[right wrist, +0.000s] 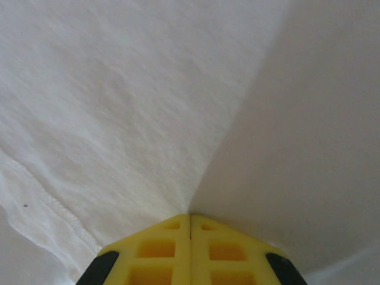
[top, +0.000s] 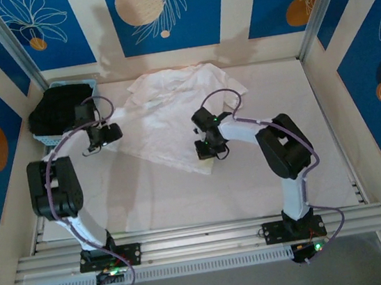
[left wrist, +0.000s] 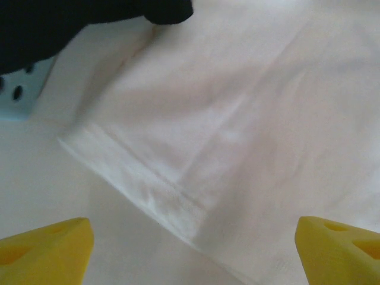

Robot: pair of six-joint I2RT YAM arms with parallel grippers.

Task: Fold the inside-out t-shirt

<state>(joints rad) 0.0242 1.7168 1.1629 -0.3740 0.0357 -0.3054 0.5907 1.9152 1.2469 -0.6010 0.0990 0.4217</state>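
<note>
The inside-out t-shirt (top: 165, 110) lies crumpled and partly spread on the white table, reaching from the back middle toward the centre. My right gripper (top: 206, 156) sits at the shirt's near corner. In the right wrist view its yellow fingertips (right wrist: 190, 215) are pressed together on a pinched ridge of the t-shirt (right wrist: 119, 107), with a stitched hem at the lower left. My left gripper (top: 102, 138) hovers at the shirt's left edge. In the left wrist view it stands open (left wrist: 193, 249), its yellow fingers (left wrist: 47, 249) wide apart above a hemmed corner of the t-shirt (left wrist: 237, 119).
A light blue basket (top: 46, 139) holding a black garment (top: 56, 107) stands at the back left, just behind my left gripper; the basket (left wrist: 21, 95) and black garment (left wrist: 59, 24) also show in the left wrist view. Patterned walls close in the table on three sides.
</note>
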